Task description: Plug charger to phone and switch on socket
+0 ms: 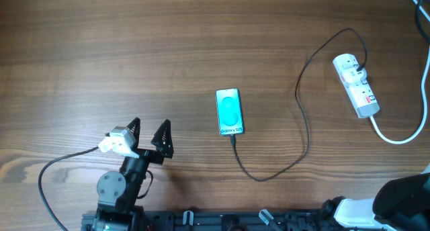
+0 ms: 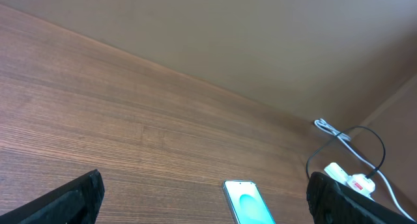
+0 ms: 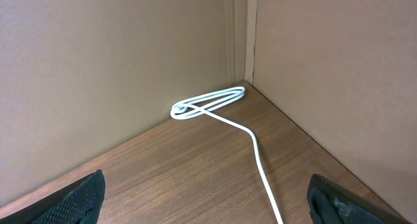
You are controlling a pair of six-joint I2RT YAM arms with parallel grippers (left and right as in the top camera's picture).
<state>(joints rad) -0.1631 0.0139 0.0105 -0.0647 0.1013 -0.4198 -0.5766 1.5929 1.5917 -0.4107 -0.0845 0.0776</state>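
Observation:
The phone (image 1: pixel 229 112) lies flat at the table's middle, its teal screen lit; the left wrist view also shows the phone (image 2: pixel 247 203). The black charger (image 1: pixel 304 133) runs from the phone's near end in a loop to the white socket (image 1: pixel 356 85) at the far right. I cannot tell whether its tip is in the phone. My left gripper (image 1: pixel 149 131) stands open, empty, left of the phone. My right gripper (image 3: pixel 208 204) is open over bare wood, out of the overhead view. From the left wrist, the socket (image 2: pixel 348 180) shows beside the right fingertip (image 2: pixel 335 201).
The socket's thick white cord (image 1: pixel 403 138) curves off along the right edge and ends in a coil (image 3: pixel 208 101) in the corner where two brown walls (image 3: pixel 313 55) meet. The right arm's base (image 1: pixel 403 197) sits at the near right.

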